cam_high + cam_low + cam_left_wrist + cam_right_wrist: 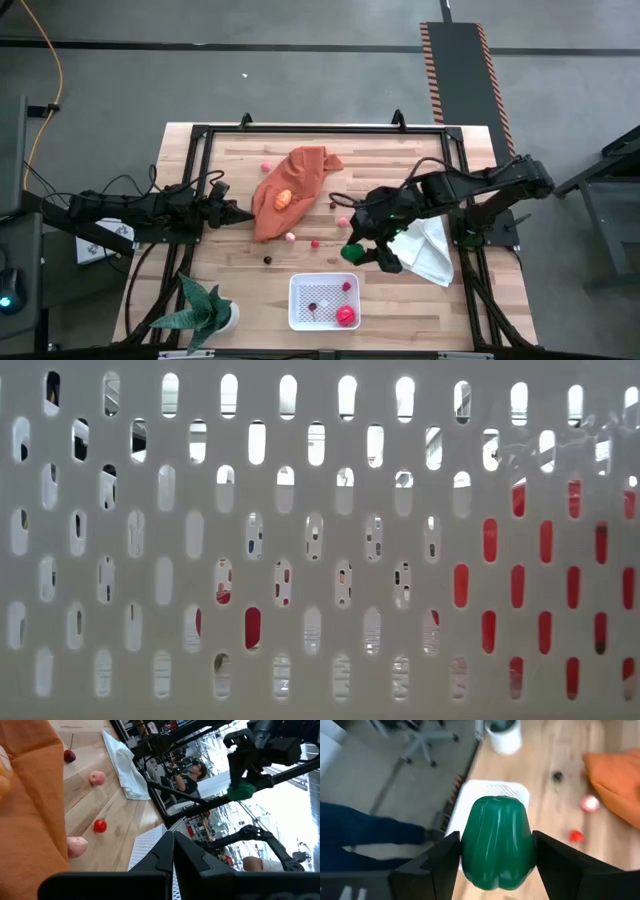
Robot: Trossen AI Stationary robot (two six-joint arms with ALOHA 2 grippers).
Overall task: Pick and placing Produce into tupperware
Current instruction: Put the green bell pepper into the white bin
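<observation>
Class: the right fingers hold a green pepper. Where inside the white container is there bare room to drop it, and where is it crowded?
The green pepper is held in the right gripper. In the white container, the left half is bare but for a small dark red bit. The right side is crowded: a red piece sits in the near right corner, with smaller red bits just above it.

Even, soft light falls from overhead; my right wrist view blurs the surface (555,750) beyond, and backlight glares through the low view.
</observation>
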